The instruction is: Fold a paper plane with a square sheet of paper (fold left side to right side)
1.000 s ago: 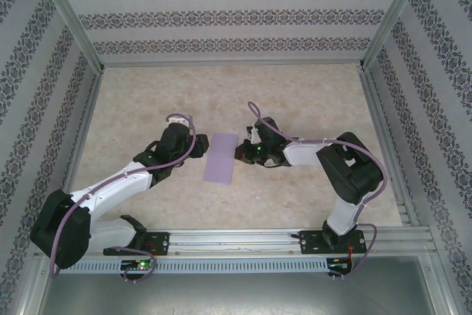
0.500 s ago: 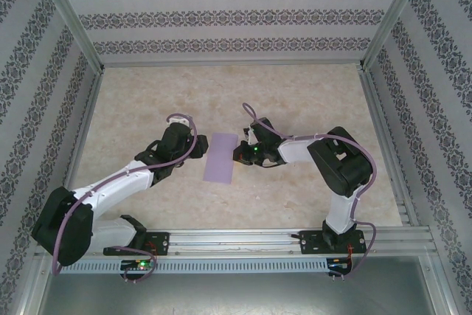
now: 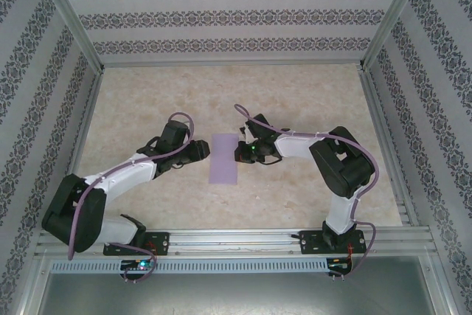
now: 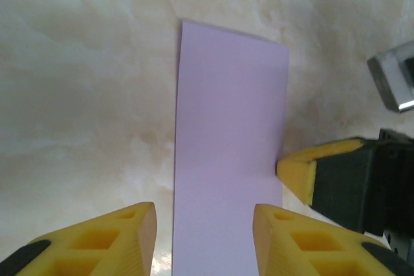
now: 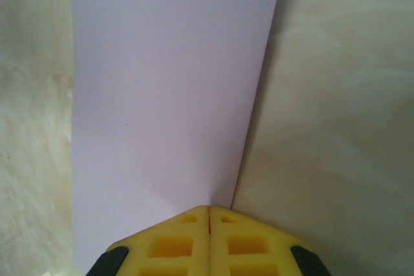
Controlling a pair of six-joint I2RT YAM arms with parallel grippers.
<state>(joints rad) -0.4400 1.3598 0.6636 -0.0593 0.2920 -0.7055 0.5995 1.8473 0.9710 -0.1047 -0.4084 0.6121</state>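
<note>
The square sheet of paper (image 3: 224, 160) lies folded. Your right hand (image 5: 208, 211), fingers together, pins its edge. Rub the crease gently with your left hand (image 4: 204, 214), fingers apart.

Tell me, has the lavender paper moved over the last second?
Yes. In the top view, the lavender paper has turned: its near end swung rightward, toward the right arm's base, while its far end stayed roughly put.

A: Where is there room?
B: The table (image 3: 310, 101) beyond the paper (image 3: 224, 158) is bare; so is the strip in front of it.
A: What blocks?
B: The left gripper (image 3: 204, 150), jaws apart, crowds the paper's left edge; the right gripper (image 5: 209, 214), jaws together, touches its right edge.
</note>
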